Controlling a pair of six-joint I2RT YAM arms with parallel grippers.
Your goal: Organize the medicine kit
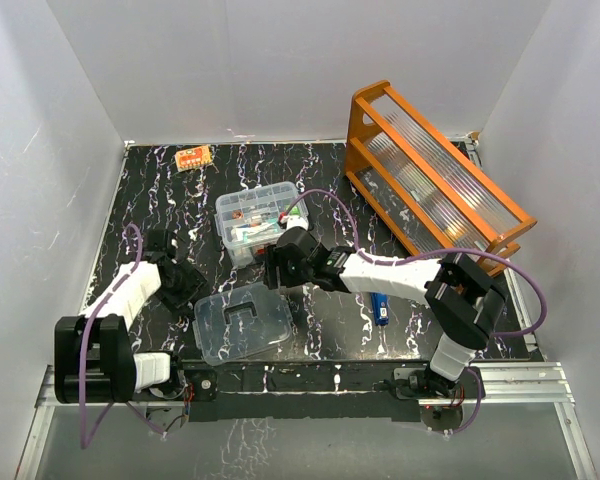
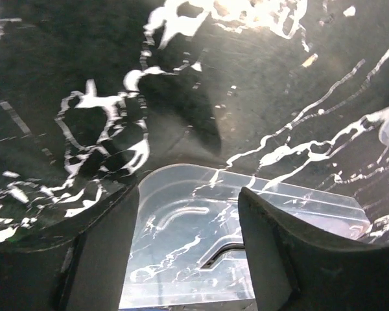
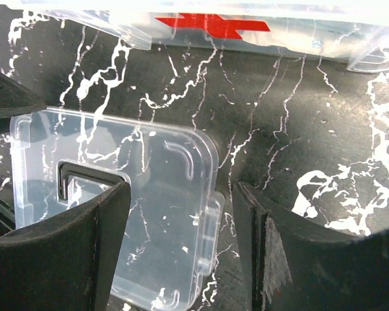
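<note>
Our left gripper [image 2: 188,249] and right gripper [image 3: 180,243] hang with jaws apart and empty by the clear lid [image 1: 242,322], which lies off the filled medicine kit box [image 1: 258,218], and with a blue item [image 1: 380,308] and an orange packet [image 1: 193,157] outside, we judge packing unfinished.

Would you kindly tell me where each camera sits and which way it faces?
Top external: above and behind the bases, looking down on the table; both arms show.
Left wrist: on the left arm, facing down at the lid; the left gripper frames it.
Right wrist: on the right arm, facing the lid and the red cross on the kit box; the right gripper shows.
Shared: all three see the lid.
</note>
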